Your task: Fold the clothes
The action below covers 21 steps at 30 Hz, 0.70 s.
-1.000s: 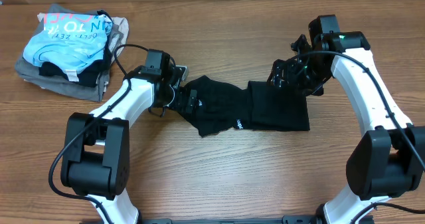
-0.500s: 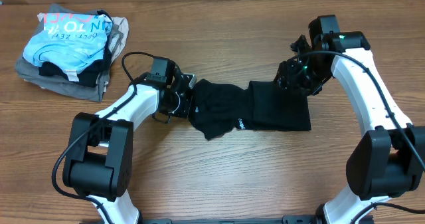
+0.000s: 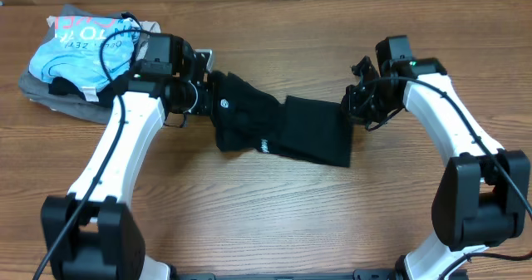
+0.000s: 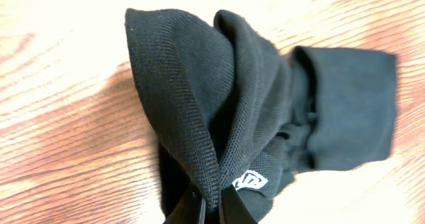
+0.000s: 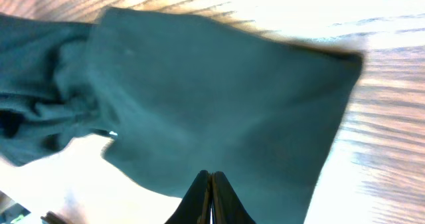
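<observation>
Midway across the tabletop (image 3: 274, 222), the black garment (image 3: 287, 130) lay soft, light and bunched, your left tool (image 4: 211, 207) pinched shut on a fold beside its white logo (image 4: 250, 180), your right tool (image 5: 211, 184) shut and empty above the opposite edge; corners and hems looked the surest holds.
</observation>
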{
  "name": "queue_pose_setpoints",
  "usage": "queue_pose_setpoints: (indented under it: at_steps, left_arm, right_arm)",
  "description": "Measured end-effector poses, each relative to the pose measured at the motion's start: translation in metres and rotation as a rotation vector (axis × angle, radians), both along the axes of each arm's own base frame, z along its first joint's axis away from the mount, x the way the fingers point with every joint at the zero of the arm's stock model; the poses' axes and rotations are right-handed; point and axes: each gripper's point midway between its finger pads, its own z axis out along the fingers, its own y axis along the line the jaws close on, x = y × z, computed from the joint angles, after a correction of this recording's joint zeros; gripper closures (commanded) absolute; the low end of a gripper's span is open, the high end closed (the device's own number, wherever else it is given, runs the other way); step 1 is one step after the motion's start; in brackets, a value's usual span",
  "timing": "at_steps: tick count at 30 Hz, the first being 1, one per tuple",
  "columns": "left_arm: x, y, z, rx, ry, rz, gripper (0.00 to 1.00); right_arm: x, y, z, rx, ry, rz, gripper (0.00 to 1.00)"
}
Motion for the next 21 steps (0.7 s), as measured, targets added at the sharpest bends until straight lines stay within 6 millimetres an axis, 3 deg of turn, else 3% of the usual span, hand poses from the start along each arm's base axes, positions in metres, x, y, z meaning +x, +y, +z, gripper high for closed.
queue_pose_setpoints:
  at_steps: [2,7,11,15,21]
  left_arm:
    - [-0.002,0.002,0.008,0.005,-0.014,0.004,0.96]
    - [-0.005,0.001,0.006,0.017,-0.003,0.001,0.96]
    - [-0.009,-0.013,0.007,0.023,-0.006,-0.036,0.96]
    - [-0.007,-0.049,0.025,0.014,-0.070,-0.121,0.96]
    - [-0.017,-0.130,0.049,-0.040,-0.193,-0.283,0.96]
  right_arm:
    - [-0.002,0.002,-0.010,0.014,0.003,-0.015,0.96]
    - [-0.006,0.004,-0.029,0.040,0.007,-0.043,0.96]
    - [-0.008,0.005,-0.044,0.051,0.025,-0.069,0.96]
    - [-0.013,0.005,-0.055,0.052,0.063,-0.087,0.96]
    - [-0.012,0.006,-0.055,0.058,0.065,-0.096,0.96]
